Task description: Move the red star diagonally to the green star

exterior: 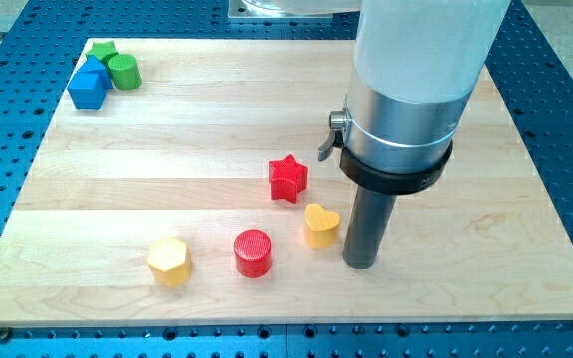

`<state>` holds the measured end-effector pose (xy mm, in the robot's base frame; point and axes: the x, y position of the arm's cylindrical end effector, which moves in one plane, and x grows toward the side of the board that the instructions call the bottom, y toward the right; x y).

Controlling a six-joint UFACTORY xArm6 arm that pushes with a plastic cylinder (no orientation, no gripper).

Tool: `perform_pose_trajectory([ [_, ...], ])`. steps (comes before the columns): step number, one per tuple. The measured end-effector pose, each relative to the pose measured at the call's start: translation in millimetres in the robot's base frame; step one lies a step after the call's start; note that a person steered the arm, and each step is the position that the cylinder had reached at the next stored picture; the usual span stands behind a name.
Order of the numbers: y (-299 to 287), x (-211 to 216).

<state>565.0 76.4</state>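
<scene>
The red star (288,178) lies near the board's middle. The green star (104,51) sits at the view's top left corner, partly hidden behind a blue block (89,86) and a green cylinder (124,71). My tip (360,263) rests on the board to the lower right of the red star, just right of a yellow heart (320,225) and close to it. The rod is upright under the wide white and silver arm body.
A red cylinder (253,253) and a yellow hexagon (170,261) lie near the view's bottom, left of the heart. The wooden board (167,159) sits on a blue perforated table (565,119). The arm body hides part of the board's upper right.
</scene>
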Motion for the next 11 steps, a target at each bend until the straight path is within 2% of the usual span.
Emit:
perform_pose_trajectory([
  [3,-6.3,-1.1],
  [4,-23.1,-16.6],
  [5,-47.6,-38.0],
  [7,-92.1,-108.9],
  [9,-87.1,-158.3],
  [10,-96.4,-154.1],
  [11,-151.5,-127.5],
])
